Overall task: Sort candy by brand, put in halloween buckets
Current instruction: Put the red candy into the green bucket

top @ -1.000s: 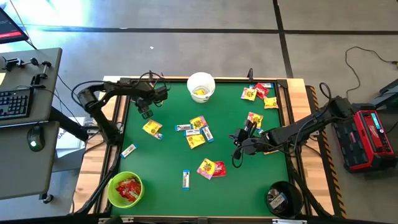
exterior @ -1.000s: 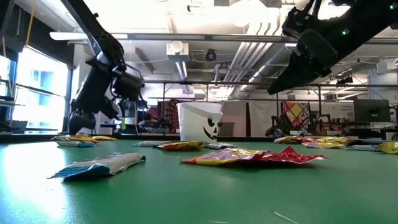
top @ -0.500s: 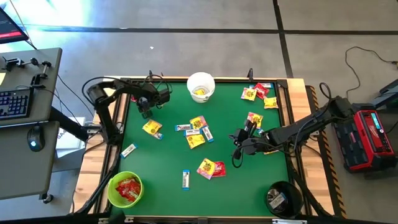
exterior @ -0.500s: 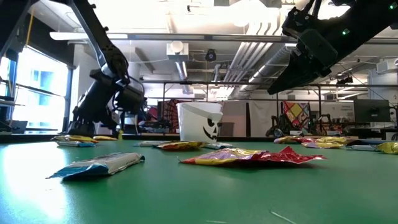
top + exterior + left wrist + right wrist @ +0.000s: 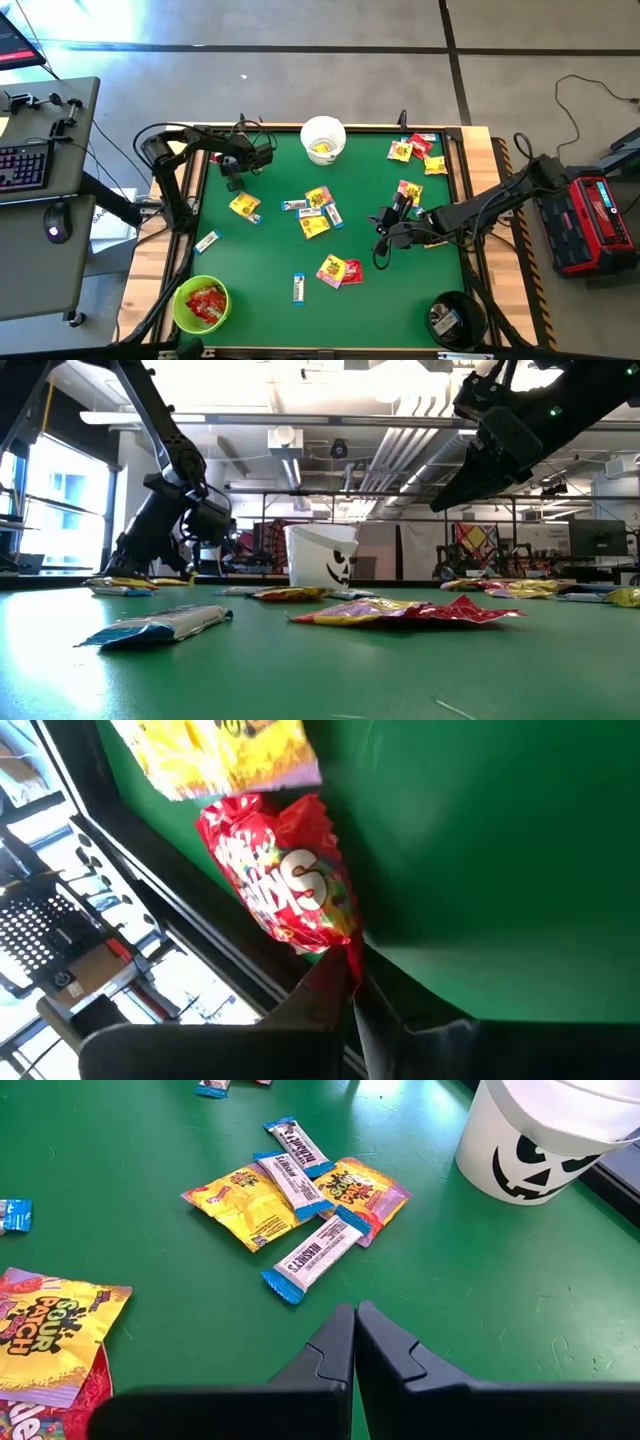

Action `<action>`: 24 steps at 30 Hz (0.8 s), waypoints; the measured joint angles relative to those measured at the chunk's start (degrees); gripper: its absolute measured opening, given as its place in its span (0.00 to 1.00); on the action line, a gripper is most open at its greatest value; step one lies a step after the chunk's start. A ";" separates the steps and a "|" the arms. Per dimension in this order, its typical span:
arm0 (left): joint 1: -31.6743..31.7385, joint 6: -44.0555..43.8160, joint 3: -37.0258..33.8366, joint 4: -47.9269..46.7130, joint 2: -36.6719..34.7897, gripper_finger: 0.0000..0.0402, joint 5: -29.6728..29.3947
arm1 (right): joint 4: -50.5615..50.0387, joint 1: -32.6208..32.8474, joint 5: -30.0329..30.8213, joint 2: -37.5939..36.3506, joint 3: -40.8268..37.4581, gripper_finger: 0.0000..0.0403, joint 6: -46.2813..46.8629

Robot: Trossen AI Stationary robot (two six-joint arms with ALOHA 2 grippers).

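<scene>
Left hand clenched on a red packet

Grip confirmed: the left hand (image 5: 350,995) pinches the corner of a red packet (image 5: 285,885) near the green surface (image 5: 260,270) edge, beside a yellow packet (image 5: 215,755), presumably bound for the lime green bucket (image 5: 202,304) holding red candy. The right hand (image 5: 355,1330) waits clenched and empty above mid-surface.

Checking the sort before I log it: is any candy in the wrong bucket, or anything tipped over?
Nothing stands out. All three buckets stand upright: white bucket, green bucket holding only red packets, black bucket; its contents are unclear.
</scene>
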 joint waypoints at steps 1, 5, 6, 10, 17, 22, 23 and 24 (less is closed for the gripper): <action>-0.28 -0.03 0.00 -0.52 -0.28 0.01 -0.03 | 0.00 -0.02 -0.01 0.00 0.00 0.00 0.00; -1.47 -1.26 0.00 -3.91 -2.44 0.00 -0.19 | 0.01 -0.01 0.01 0.00 0.00 0.00 0.00; -1.81 -1.69 0.00 -4.79 -3.14 0.00 -0.18 | 0.00 0.00 0.00 0.00 0.00 0.00 0.00; -4.00 -3.59 0.00 -8.99 -7.43 0.00 -0.09 | 0.00 -0.01 0.01 0.00 0.00 0.00 0.00; -9.37 -7.02 0.02 -17.19 -18.40 0.00 3.93 | 0.00 -0.01 0.01 0.00 0.00 0.00 0.00; -15.38 -10.70 0.02 -22.21 -27.52 0.00 6.45 | 0.00 0.00 0.01 0.00 0.00 0.00 -0.01; -16.94 -11.58 0.04 -22.90 -29.35 0.00 6.51 | 0.00 -0.02 0.01 0.00 0.00 0.00 0.00; -18.48 -12.38 0.04 -23.66 -31.10 0.00 6.69 | 0.00 0.00 0.01 0.00 0.00 0.00 0.00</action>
